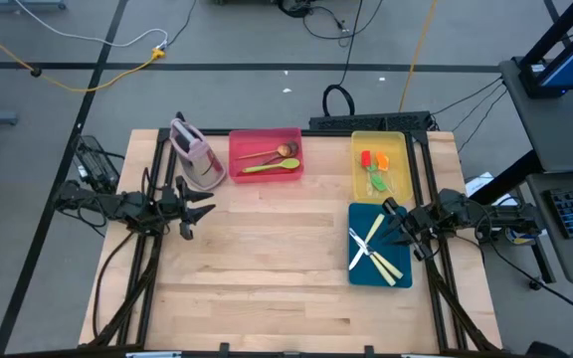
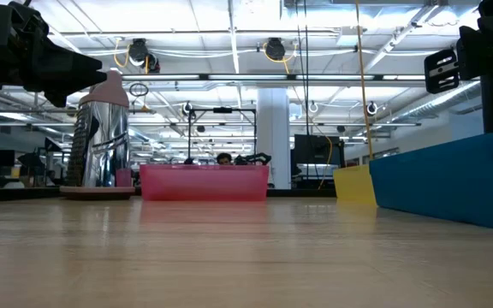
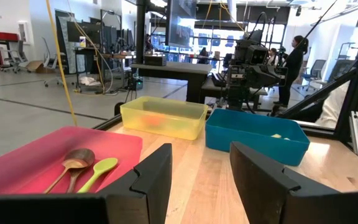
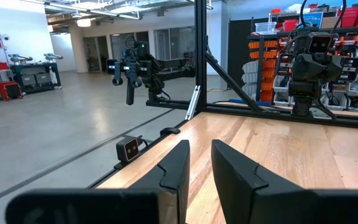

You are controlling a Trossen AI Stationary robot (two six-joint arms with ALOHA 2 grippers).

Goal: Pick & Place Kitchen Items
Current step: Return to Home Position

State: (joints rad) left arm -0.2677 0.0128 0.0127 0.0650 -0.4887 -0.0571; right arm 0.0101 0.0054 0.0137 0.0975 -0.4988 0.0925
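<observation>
Wood and lime green show in the red tray [image 1: 237, 139] at the far middle of the table, where a wooden spoon [image 1: 267, 154] and a green spoon [image 1: 272, 166] lie side by side. Clear-handled spatulas [image 1: 378, 169] with orange, red and green heads sit in the yellow tray [image 1: 358, 139] to its right, and cream-handled knives [image 1: 376, 254] lie crossed in the blue tray [image 1: 356, 273], nearer on the right. The left gripper [image 1: 202, 209] hangs by the table's left edge near the pink-and-grey container [image 1: 199, 159], fingers parted and empty, while the right gripper [image 1: 398, 225] sits at the blue tray's right rim, fingers slightly apart, holding nothing.
</observation>
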